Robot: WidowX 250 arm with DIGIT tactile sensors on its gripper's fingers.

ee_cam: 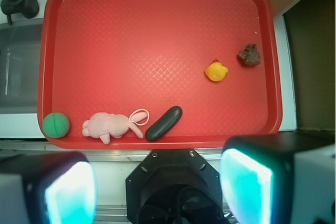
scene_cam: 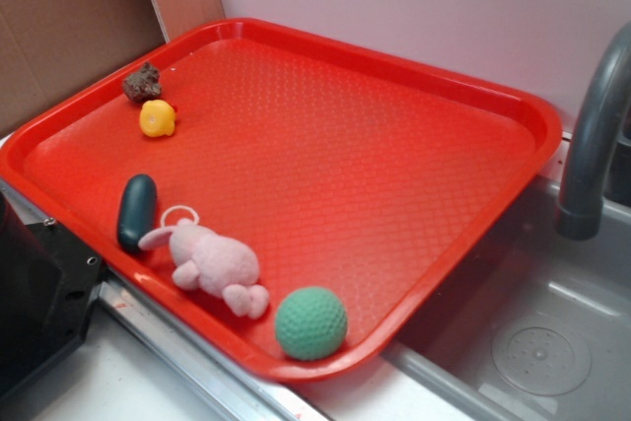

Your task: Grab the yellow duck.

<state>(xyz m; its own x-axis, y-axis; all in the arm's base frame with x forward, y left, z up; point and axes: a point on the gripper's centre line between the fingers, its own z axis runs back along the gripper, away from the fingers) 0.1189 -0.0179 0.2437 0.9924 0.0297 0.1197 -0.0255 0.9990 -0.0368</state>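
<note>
Pincer (ee_cam: pixel 157 192) first: seen from the wrist view, its two pale fingers (ee_cam: pixel 68 192) stand wide apart at the bottom edge with nothing between them, held high and back from the red tray (ee_cam: pixel 157 24), over the near rim and not over any toy. That places the task at its very start, as I judge it: the approach has not begun and nothing is grasped. Going by size, the tray fills most of both views and sits beside a grey sink (scene_cam: pixel 552 332) with a dark faucet (scene_cam: pixel 592 135) at its edge. Next comes the pink plush rabbit (ee_cam: pixel 111 124), lying on its side along the near rim, its loop ear just beside a dark oblong capsule-shaped object (ee_cam: pixel 164 123). A green dimpled ball (ee_cam: pixel 55 124) rests in the tray's corner, close to the rabbit. Smaller is the dark brown lumpy rock (ee_cam: pixel 249 55) near the opposite side wall. Smallest of all, the yellow duck (ee_cam: pixel 216 71) sits just beside that rock, apart from it by a narrow gap, glossy with an orange patch. The next move likely calls for carrying the pincer forward and to the side until centred over the duck, then lowering with the fingers straddling it, keeping clear of the rock so it is not caught too.
</note>
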